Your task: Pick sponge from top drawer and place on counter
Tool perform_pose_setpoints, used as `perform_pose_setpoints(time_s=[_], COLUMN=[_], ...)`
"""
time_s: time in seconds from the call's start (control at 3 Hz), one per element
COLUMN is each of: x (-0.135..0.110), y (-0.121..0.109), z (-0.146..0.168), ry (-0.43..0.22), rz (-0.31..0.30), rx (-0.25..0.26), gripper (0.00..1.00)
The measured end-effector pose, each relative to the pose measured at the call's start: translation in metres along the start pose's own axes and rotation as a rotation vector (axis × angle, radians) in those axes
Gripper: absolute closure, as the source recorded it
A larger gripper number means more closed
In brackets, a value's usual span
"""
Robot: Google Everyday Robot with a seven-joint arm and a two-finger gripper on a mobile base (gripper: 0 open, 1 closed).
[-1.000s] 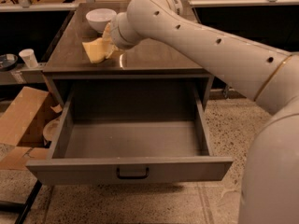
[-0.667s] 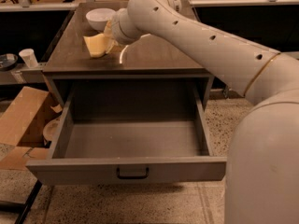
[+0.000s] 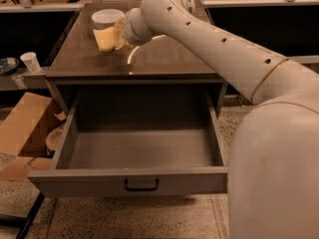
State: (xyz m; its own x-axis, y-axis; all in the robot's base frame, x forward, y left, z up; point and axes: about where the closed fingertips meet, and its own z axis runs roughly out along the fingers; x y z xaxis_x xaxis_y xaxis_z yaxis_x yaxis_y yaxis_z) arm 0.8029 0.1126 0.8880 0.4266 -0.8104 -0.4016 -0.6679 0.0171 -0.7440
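The yellow sponge (image 3: 105, 39) is at the back left of the dark brown counter (image 3: 164, 59), right in front of a white bowl. The gripper is opening at the sponge's right edge, low over the counter; I cannot tell whether the sponge touches the surface. My arm reaches in from the right across the counter. The top drawer (image 3: 142, 156) is pulled wide open below, its dark handle (image 3: 141, 185) at the front centre. Nothing shows inside the drawer.
A white bowl (image 3: 107, 18) stands on the counter just behind the sponge. A cardboard box (image 3: 25, 128) lies on the floor to the left of the drawer. A white cup (image 3: 31, 61) and a dark dish (image 3: 7, 65) sit on a ledge at the left.
My gripper has carried the sponge farther back along the counter, closer to the white bowl. The drawer has stayed open.
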Motion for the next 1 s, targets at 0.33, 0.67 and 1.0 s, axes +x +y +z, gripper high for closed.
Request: perform_pose_setpoints(time_s=[0.33, 0.67, 1.0], x=[0.0, 0.0, 0.0], y=[0.0, 0.0001, 0.0001], z=[0.0, 0.0001, 0.0001], ry=[0.0, 0.0, 0.0], rz=[0.0, 0.0, 0.0], rx=[0.0, 0.0, 0.0], gripper=[0.04, 0.0, 0.0])
